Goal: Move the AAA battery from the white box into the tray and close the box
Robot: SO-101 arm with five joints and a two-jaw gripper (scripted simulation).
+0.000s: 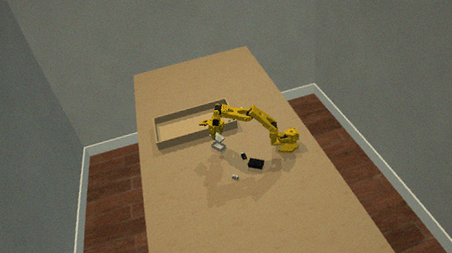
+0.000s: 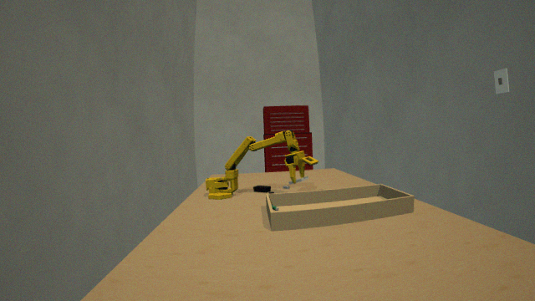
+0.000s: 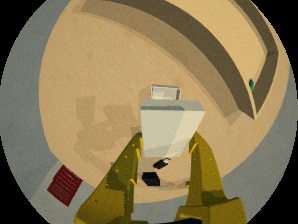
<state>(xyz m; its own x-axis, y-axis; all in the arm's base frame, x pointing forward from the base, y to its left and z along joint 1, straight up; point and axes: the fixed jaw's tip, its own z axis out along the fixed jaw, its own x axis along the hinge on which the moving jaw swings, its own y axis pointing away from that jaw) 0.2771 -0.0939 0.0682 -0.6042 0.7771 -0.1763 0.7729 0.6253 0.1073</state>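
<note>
My gripper is shut on a white box part, seemingly the lid, and holds it tilted just above the table. The open white box base lies on the table right below it, close to the tray's near wall; it also shows in the wrist view. The tan tray stands just beyond. A small teal object, likely the AAA battery, lies in the tray's corner nearest the arm, and it also shows in the wrist view. In the exterior view the gripper hangs behind the tray.
A black box lies near the arm's base. A small dark item and a small pale item lie loose on the table nearby. A red cabinet stands behind the table.
</note>
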